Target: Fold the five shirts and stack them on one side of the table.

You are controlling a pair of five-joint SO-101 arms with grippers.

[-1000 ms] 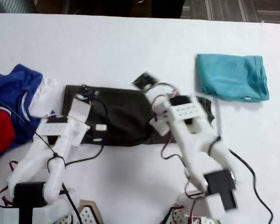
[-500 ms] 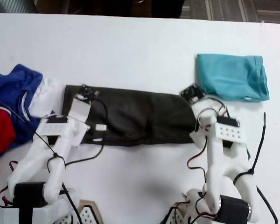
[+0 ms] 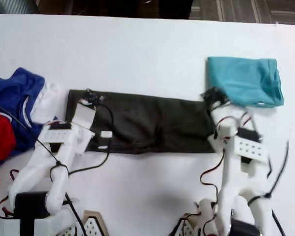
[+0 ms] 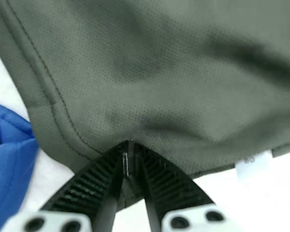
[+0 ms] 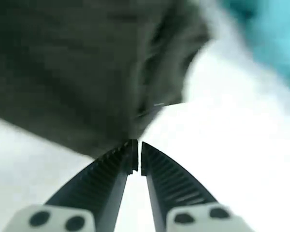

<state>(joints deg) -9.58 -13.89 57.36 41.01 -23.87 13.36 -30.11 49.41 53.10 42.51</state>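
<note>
A dark olive shirt lies stretched out flat across the middle of the table. My left gripper is shut on its hem near the left end, beside the blue shirt. At the opposite end my right gripper is empty above the olive shirt's edge, close to the folded teal shirt. From above, the folded teal shirt lies at the right. A blue shirt and a red shirt are heaped at the left edge.
White cloth shows between the blue shirt and the olive one. Both arms' bases and cables sit along the near edge. A strip along the far edge of the white table is bare.
My right arm has swung to the right, from the middle to beside the teal shirt. The left arm has stayed put.
</note>
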